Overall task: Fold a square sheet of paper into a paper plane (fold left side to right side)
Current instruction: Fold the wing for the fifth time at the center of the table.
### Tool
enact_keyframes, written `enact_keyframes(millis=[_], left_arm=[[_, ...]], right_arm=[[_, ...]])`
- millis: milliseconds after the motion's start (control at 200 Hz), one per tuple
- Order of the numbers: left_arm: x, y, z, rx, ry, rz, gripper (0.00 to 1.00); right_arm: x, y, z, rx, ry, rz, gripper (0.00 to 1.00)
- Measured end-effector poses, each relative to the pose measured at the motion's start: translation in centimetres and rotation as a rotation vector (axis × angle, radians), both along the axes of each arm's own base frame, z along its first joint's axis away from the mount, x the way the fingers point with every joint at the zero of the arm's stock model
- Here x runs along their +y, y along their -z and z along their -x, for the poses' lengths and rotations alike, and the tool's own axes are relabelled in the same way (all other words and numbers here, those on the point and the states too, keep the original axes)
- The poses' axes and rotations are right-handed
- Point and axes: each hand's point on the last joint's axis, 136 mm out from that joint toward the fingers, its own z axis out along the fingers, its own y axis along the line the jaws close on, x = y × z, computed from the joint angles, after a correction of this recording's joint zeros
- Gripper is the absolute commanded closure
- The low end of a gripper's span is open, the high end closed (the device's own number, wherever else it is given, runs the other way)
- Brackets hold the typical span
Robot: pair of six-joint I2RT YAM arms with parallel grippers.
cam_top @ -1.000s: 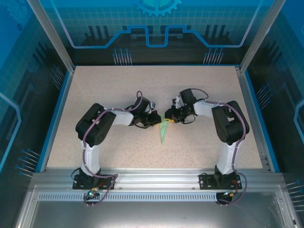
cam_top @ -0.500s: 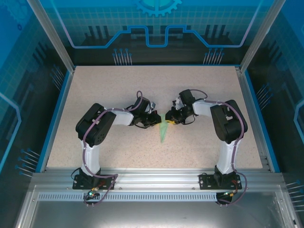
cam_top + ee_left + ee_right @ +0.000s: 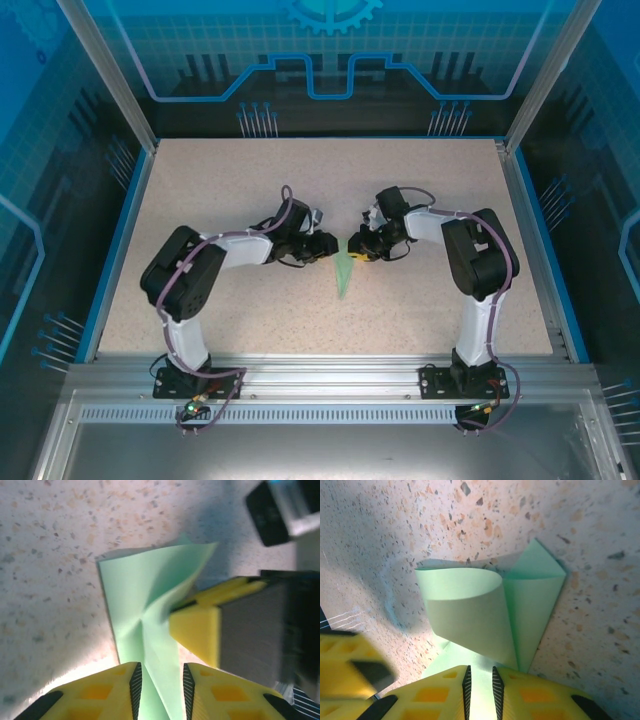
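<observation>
The pale green paper plane [image 3: 343,278] lies mid-table as a slim dart with its tip toward the near edge. My left gripper [image 3: 328,246] is at its far end from the left. In the left wrist view, the left gripper [image 3: 159,687] is open. A strip of the plane [image 3: 140,595] runs between the pads without touching them. My right gripper [image 3: 356,251] meets the same end from the right. Its jaws [image 3: 480,682] are open by a narrow gap over flat paper. A curled flap [image 3: 470,610] rises just ahead of them.
Speckled beige tabletop [image 3: 250,180] surrounds the paper, with blue rails [image 3: 120,240] along the left and right sides. A finger [image 3: 197,630] of the right gripper crowds close to the left gripper's tips. The aluminium base rail [image 3: 320,375] runs along the near edge.
My left jaws have parted and let go of the paper, and the left arm's elbow has swung left. The right arm and the paper have stayed where they were.
</observation>
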Motion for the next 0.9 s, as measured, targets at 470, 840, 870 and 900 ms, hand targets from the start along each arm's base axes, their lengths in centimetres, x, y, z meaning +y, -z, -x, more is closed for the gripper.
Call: enact_keyframes(millis=[470, 840, 870, 900], left_arm=[[-5.1, -2.7, 7.3, -0.065, 0.215, 0.067, 0.75], [-5.8, 1.7, 7.9, 0.034, 0.231, 0.017, 0.76], [-5.8, 1.8, 7.9, 0.038, 0.228, 0.016, 0.76], [-5.8, 1.9, 7.9, 0.041, 0.225, 0.016, 0.76]], right_arm=[[0.0, 0.0, 0.0, 0.0, 0.0, 0.0, 0.77], [0.0, 0.0, 0.0, 0.0, -0.002, 0.001, 0.77], [0.0, 0.0, 0.0, 0.0, -0.002, 0.001, 0.77], [0.0, 0.0, 0.0, 0.0, -0.002, 0.001, 0.77]])
